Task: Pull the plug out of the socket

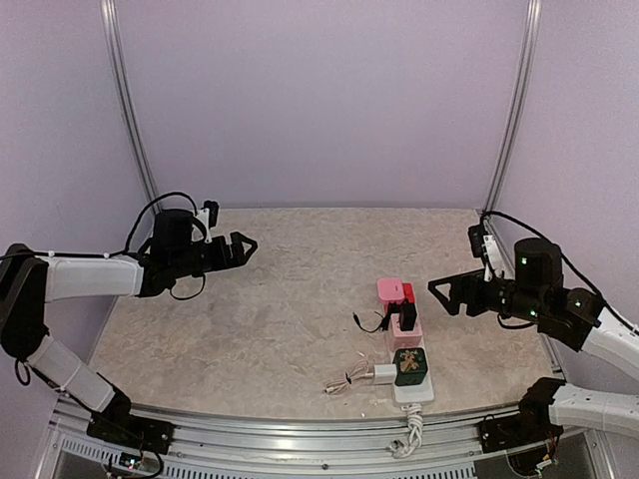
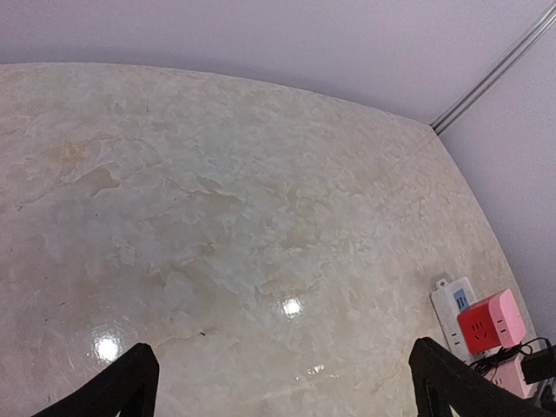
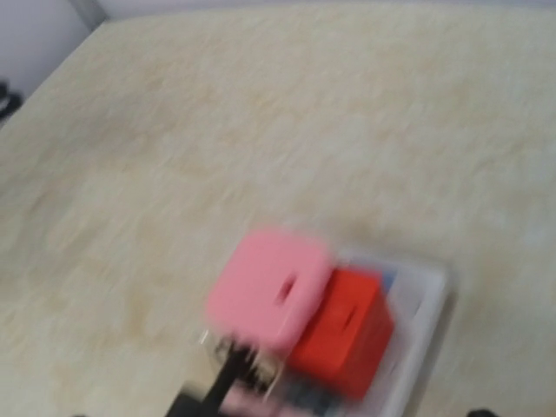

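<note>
The long white power strip (image 1: 411, 389) lies at the front right of the table, its thick white cord (image 1: 409, 436) running off the near edge. A pink cube adapter (image 1: 391, 290) and a red one (image 1: 408, 292) sit at its far end. A black plug (image 1: 407, 318) with a black cable sits in the middle, and a dark green cube (image 1: 410, 366) and a white charger (image 1: 384, 373) sit near the front. My left gripper (image 1: 245, 247) is open over the left of the table, far from the strip. My right gripper (image 1: 440, 290) is open, just right of the strip's far end.
The left wrist view shows bare marble tabletop (image 2: 243, 217) between the fingertips (image 2: 130, 382), with the strip (image 2: 450, 304) and red cube (image 2: 486, 321) at the right edge. The blurred right wrist view shows the pink cube (image 3: 269, 300) and red cube (image 3: 343, 334). Purple walls enclose the table.
</note>
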Robot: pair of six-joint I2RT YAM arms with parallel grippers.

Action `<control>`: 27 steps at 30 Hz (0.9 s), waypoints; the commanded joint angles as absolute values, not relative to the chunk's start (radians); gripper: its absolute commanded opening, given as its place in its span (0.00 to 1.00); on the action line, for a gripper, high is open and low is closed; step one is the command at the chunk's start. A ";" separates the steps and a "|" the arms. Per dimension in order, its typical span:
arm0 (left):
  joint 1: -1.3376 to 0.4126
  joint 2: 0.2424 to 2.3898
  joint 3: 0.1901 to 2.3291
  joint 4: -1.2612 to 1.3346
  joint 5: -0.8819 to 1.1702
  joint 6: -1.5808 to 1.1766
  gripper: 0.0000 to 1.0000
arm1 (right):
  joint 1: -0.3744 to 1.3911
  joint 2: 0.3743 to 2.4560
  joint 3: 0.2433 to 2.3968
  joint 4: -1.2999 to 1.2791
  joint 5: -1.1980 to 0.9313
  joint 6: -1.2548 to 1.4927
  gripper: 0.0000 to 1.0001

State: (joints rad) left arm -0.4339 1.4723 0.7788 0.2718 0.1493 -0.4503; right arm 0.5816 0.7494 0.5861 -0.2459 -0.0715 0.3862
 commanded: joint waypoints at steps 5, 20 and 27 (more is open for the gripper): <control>-0.451 1.465 0.778 0.277 0.142 -0.476 0.99 | 0.802 0.732 0.559 -0.460 -0.021 0.552 0.91; -0.454 1.441 0.767 0.284 0.130 -0.482 0.99 | 1.196 0.820 0.643 -0.717 0.168 0.782 0.97; -0.454 1.430 0.767 0.284 0.120 -0.479 0.99 | 1.349 0.902 0.644 -0.834 0.214 0.910 0.95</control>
State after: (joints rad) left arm -0.4507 1.4590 0.7742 0.2764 0.1375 -0.4721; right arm 1.2968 0.8700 0.6277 -0.7227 0.1684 0.8062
